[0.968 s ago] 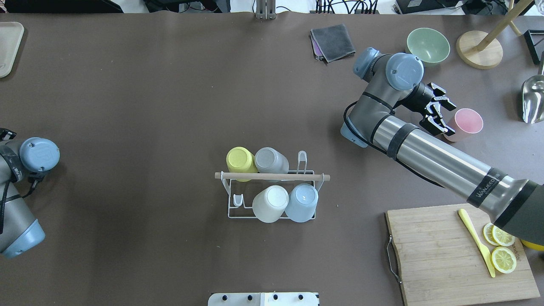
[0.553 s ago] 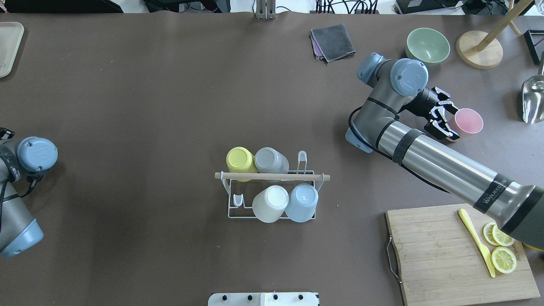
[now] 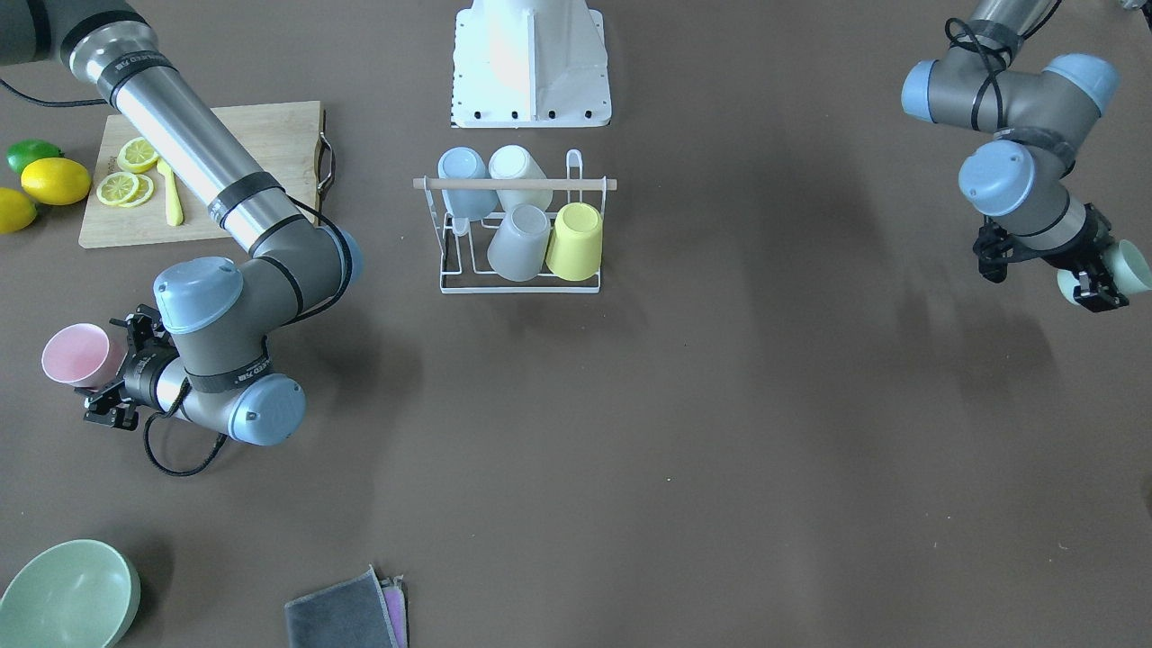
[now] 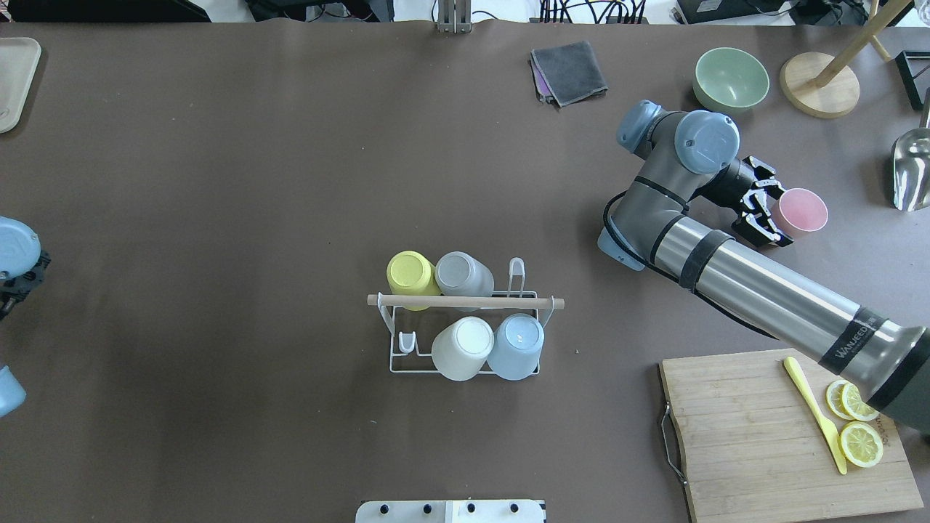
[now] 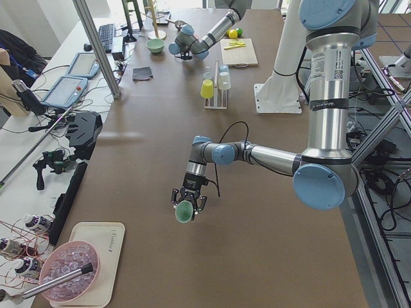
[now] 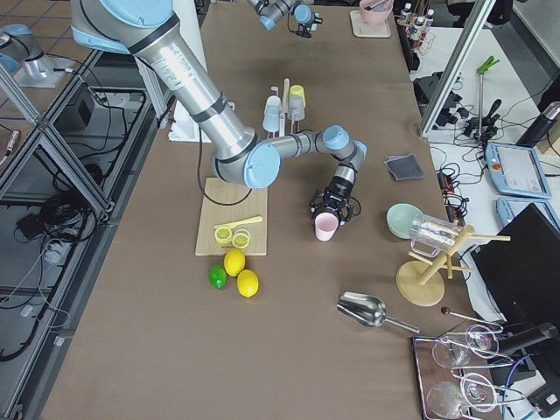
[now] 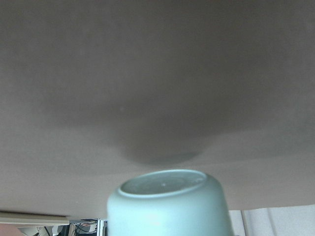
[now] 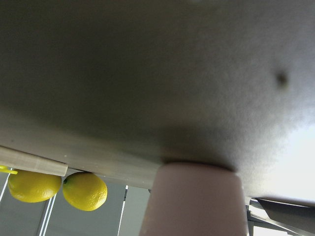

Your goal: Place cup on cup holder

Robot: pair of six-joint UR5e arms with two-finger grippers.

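The cup holder point(image 4: 465, 301), a white wire rack with a wooden rod, stands mid-table and carries yellow, grey, white and light blue cups; it also shows in the front view point(image 3: 517, 184). A pink cup point(image 4: 801, 211) stands on the table at the right. My right gripper point(image 4: 779, 212) is open, with one finger on either side of the pink cup point(image 3: 72, 354). In the right wrist view the pink cup point(image 8: 194, 201) fills the bottom centre. My left gripper point(image 3: 1102, 283) is shut on a mint green cup point(image 3: 1129, 270) and holds it above the table, far left of the rack. The mint cup also shows in the left wrist view point(image 7: 167, 206).
A cutting board point(image 4: 755, 436) with lemon slices and a yellow knife lies at the front right. A green bowl point(image 4: 732, 76), a grey cloth point(image 4: 570, 70), a wooden stand point(image 4: 819, 83) and a metal scoop point(image 4: 912, 171) sit at the back right. A tray point(image 4: 14, 80) is at the back left.
My right gripper has barely moved, and its fingers still straddle the pink cup. My left arm has drawn back to the left, mostly out of the overhead view.
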